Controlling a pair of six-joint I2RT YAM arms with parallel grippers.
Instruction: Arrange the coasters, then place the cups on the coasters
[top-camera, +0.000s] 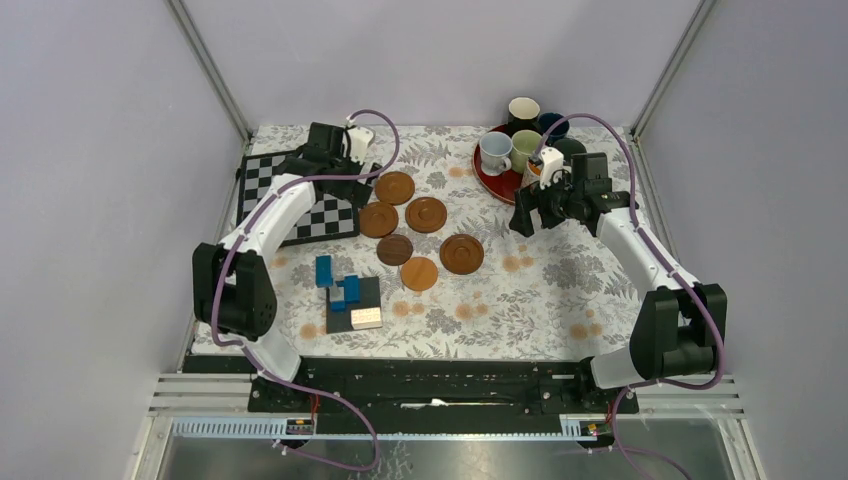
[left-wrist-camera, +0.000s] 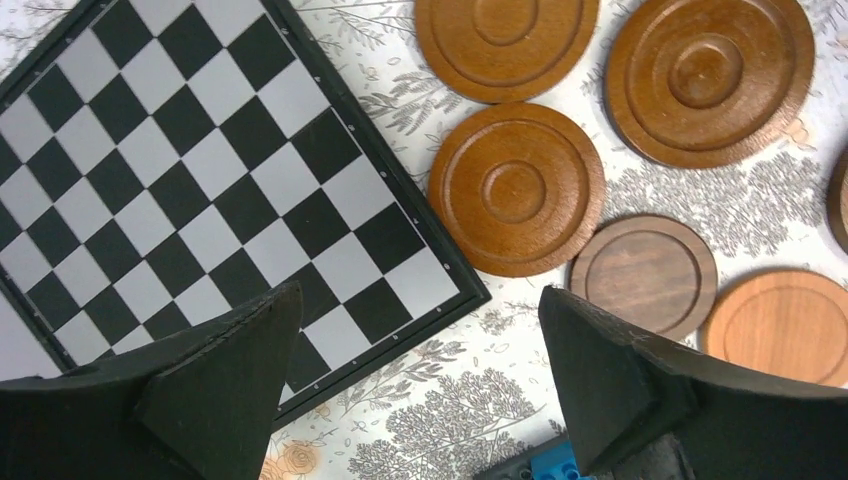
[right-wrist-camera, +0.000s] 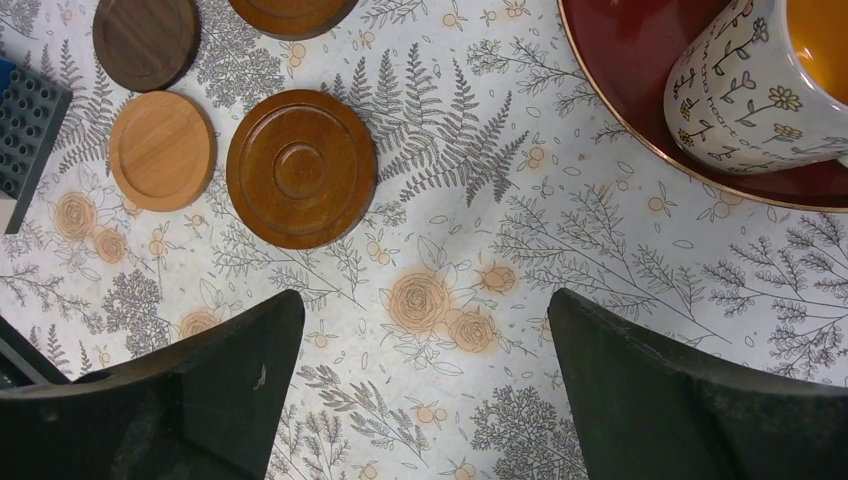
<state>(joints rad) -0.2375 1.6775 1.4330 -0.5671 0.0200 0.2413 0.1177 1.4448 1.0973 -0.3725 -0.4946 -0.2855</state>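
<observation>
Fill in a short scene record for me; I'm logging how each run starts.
coasters: six, loose cluster mid-table, no cup on any
cups: clustered at the red tray, far right
left gripper: open, empty, above chessboard corner
right gripper: open, empty, above tablecloth beside tray
progress: no cup placed yet

Pair of arms: left arm at 8 o'clock in the top view, right arm at 4 o'clock. White tapered link shells and blocky black joints. One purple cable looped along each arm. White camera housing at each wrist. Left end effector and right end effector: matt black, wedge-shaped fingers.
</observation>
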